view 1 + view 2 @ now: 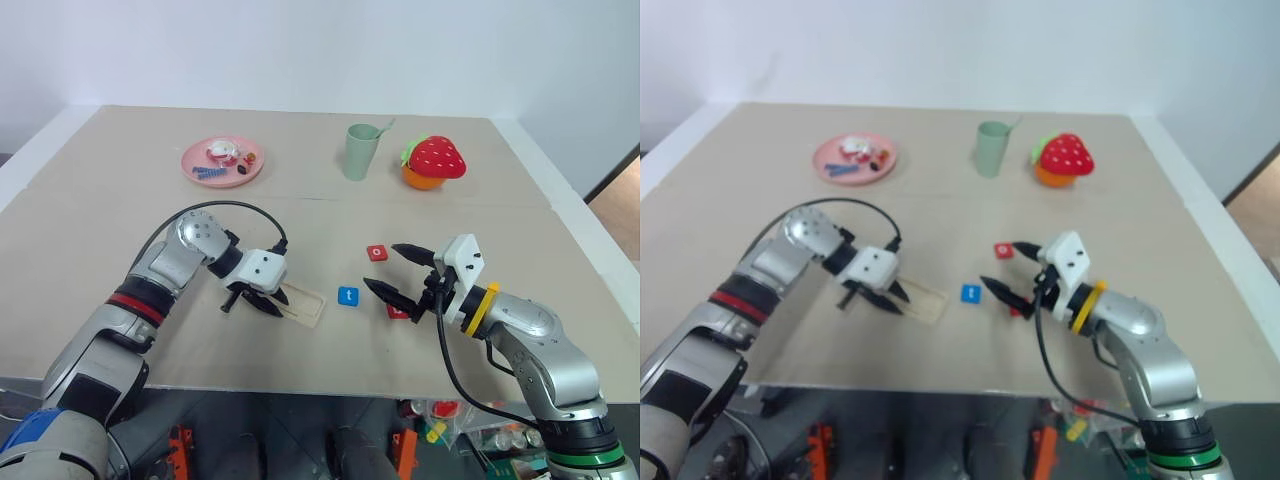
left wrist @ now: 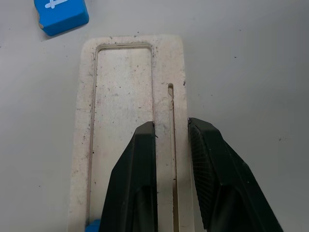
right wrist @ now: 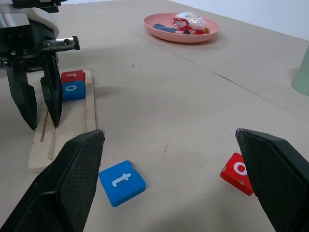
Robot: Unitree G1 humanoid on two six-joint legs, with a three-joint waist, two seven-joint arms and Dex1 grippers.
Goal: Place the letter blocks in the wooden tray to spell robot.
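The wooden tray [image 1: 306, 306] lies near the table's front edge. At one end it holds a red r block [image 3: 73, 75] and a blue o block [image 3: 73, 90]. My left gripper [image 1: 252, 302] points down over the tray's other end, shut on the tray's side rail [image 2: 170, 111]. A blue t block [image 1: 348, 296] lies on the table just right of the tray. A red o block [image 1: 377, 253] sits farther back. My right gripper [image 1: 380, 266] hovers open between these two, holding nothing. Another red block [image 1: 398, 312] shows partly under it; its letter is hidden.
A pink plate [image 1: 222, 160] with small bits stands at the back left. A green cup [image 1: 360, 152] and a strawberry toy [image 1: 435, 160] stand at the back right. The table's front edge runs close below both arms.
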